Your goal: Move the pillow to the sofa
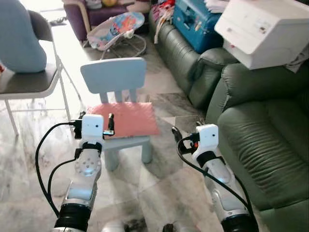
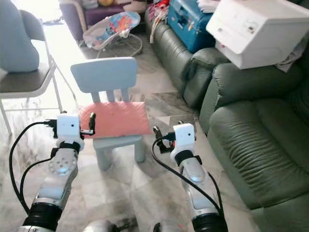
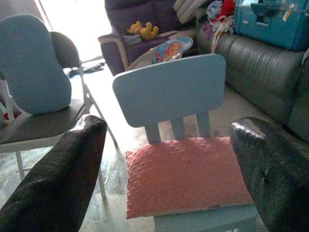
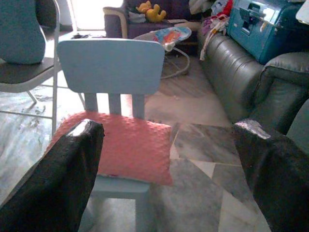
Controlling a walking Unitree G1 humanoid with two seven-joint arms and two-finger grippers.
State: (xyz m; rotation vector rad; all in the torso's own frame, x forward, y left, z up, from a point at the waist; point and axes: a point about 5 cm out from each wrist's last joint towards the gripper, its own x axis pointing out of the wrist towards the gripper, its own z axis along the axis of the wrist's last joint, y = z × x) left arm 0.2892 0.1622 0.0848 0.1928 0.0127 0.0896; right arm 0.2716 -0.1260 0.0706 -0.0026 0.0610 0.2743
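Both grippers stand with their long black fingers spread wide and nothing between them: the left gripper [image 1: 110, 126] is raised at the near-left corner of the pillow, the right gripper [image 1: 176, 137] is lower and out to the right of the chair, over the marble floor [image 1: 159, 193].

At the centre of the living room a flat, salmon-pink dimpled fabric pillow [image 1: 126, 119] lies on the seat of a small pale-blue plastic child's chair [image 1: 114, 75], its right edge overhanging the seat a little. A dark green leather sofa [image 1: 263, 140] runs along the right of the scene, well apart from the chair; its near seat cushion looks free, while a white box-shaped appliance [image 1: 263, 29] rests on its back and a blue hard case [image 1: 195, 21] sits on its far section.

As things lie, the pillow is on the chair and not on the sofa, so by these pictures the carry to the sofa is what remains of the task. Neither gripper touches the pillow.

Both silver arms reach forward from the robot's shoulders with elbows bent, wrists level and fingers pointed toward the chair; the left wrist view looks straight at the pillow between its own parted fingers, while the right one has it left of centre, partly behind the left finger. A grey folding metal chair [image 1: 34, 82] stands at far left, and a patterned baby bouncer [image 1: 116, 29] sits farther back.
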